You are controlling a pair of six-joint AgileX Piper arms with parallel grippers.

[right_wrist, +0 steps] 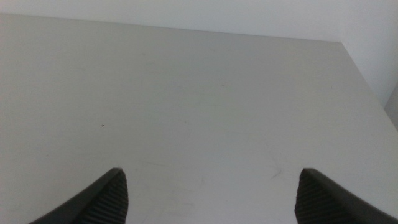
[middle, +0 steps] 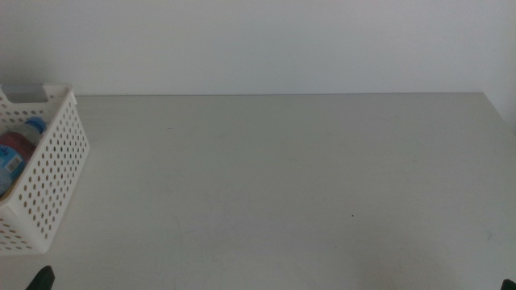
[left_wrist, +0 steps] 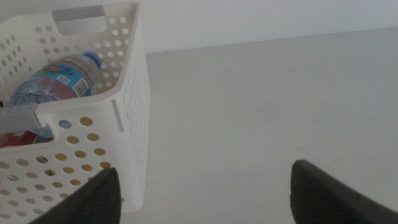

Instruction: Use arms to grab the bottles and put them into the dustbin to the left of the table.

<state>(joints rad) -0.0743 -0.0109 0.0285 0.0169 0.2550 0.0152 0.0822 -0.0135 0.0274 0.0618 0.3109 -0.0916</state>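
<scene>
Left gripper (left_wrist: 202, 190): jaws spread, empty, beside dustbin (left_wrist: 127, 106) | Right gripper (right_wrist: 208, 196): jaws spread, empty, over table (right_wrist: 199, 106) | Water bottle (left_wrist: 53, 81) lying in dustbin; red item (middle: 14, 147) beside it.

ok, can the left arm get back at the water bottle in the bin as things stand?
Probably yes. The left gripper is open and empty beside the dustbin. The water bottle lies on top inside, uncovered, so access from above looks free; the bin wall blocks a sideways approach. The right gripper waits over bare table.
</scene>
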